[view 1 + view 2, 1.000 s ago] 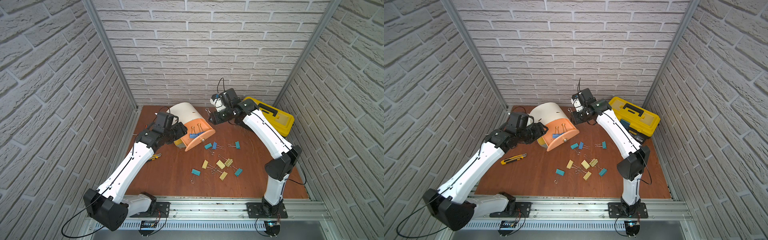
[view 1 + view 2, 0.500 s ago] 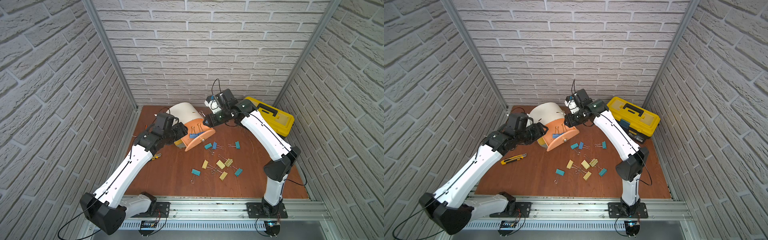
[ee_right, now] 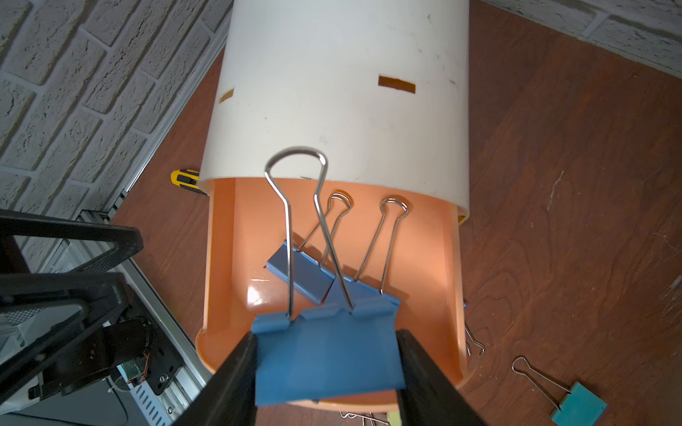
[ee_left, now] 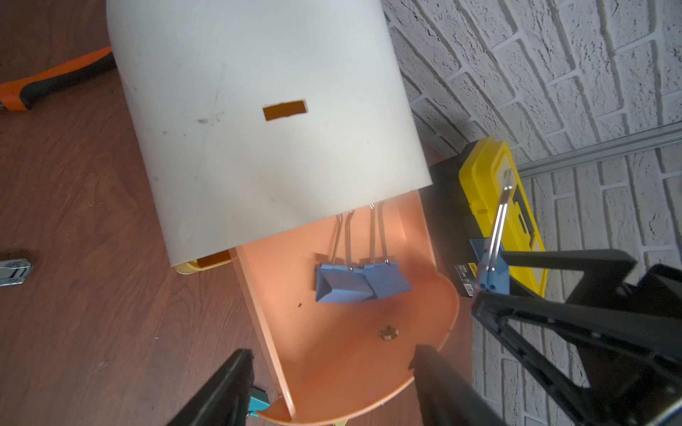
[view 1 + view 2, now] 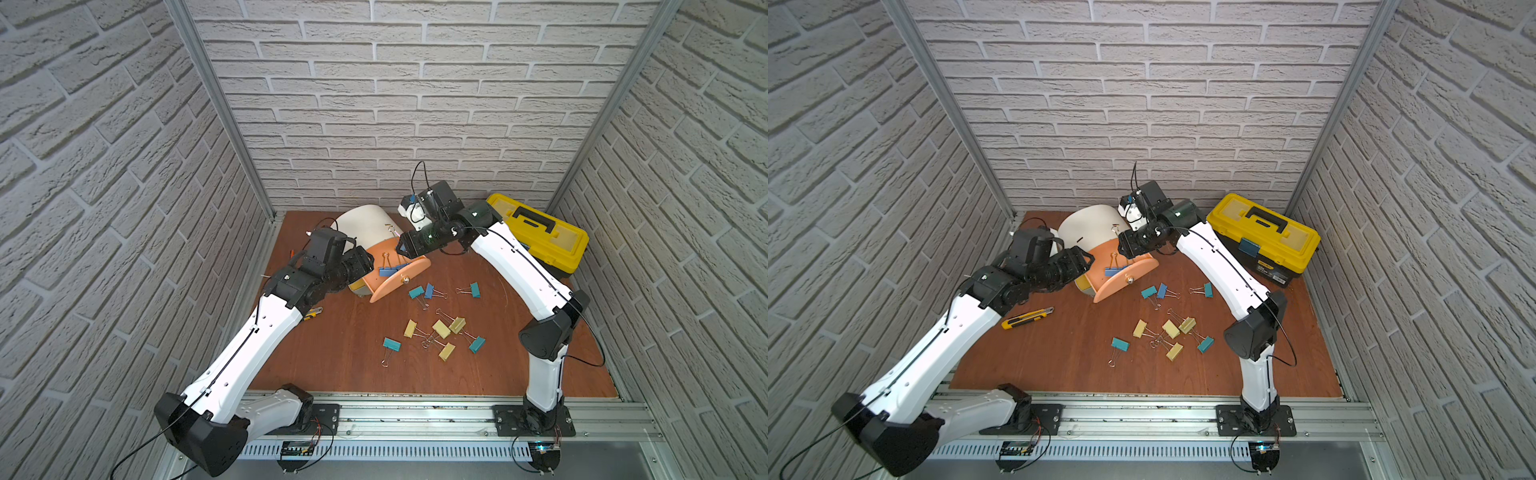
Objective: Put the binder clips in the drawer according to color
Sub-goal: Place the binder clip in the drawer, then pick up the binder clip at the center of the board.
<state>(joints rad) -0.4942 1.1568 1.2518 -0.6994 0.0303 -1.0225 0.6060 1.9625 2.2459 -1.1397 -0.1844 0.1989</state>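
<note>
The white drum cabinet (image 5: pixel 365 224) lies tilted at the back, and its peach drawer (image 5: pixel 388 286) is pulled out. Two blue binder clips (image 4: pixel 339 284) lie inside that drawer. My right gripper (image 3: pixel 326 337) hangs over the drawer's front part, shut on a third blue clip (image 3: pixel 324 369) whose wire handles point toward the cabinet. My left gripper (image 5: pixel 368 264) stands open at the drawer's left side with nothing between its fingers. Several loose clips lie in front on the table: teal (image 5: pixel 391 344), blue (image 5: pixel 429 289) and pale yellow (image 5: pixel 441 328).
A yellow-and-black toolbox (image 5: pixel 540 237) sits at the back right. A yellow utility knife (image 5: pixel 1027 318) lies left of the clips, under the left forearm. An orange-handled tool (image 4: pixel 48 85) lies left of the cabinet. Brick walls close in three sides.
My right gripper has swung left from beside the cabinet to over the peach drawer, carrying the blue clip. The left arm has hardly moved.
</note>
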